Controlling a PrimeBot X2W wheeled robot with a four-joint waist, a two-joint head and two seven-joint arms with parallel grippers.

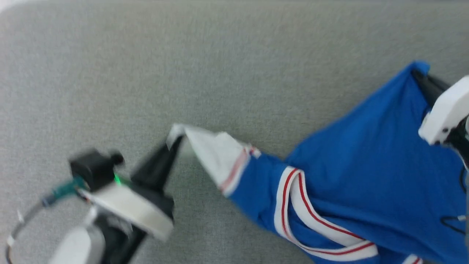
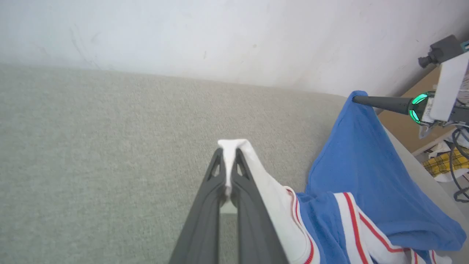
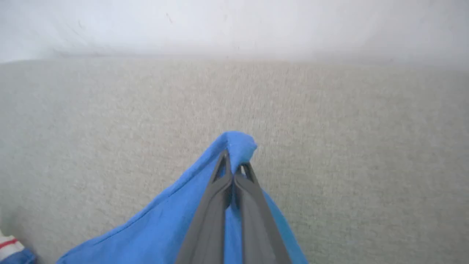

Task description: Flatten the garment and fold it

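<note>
- A wide surface covered in grey-green woven cloth lies flat and smooth across the head view.
- Along its far edge stands a pale off-white wall, matt, with a few faint scuffs and hairline marks.
- Past the surface's right edge, in the left wrist view, shows a tan, wood-coloured board; whether it is floor or furniture cannot be told.
- Near that board lies a yellow checked cloth, with something white just beside it.
- The light is soft and even, and shadows on the cover are faint.
</note>
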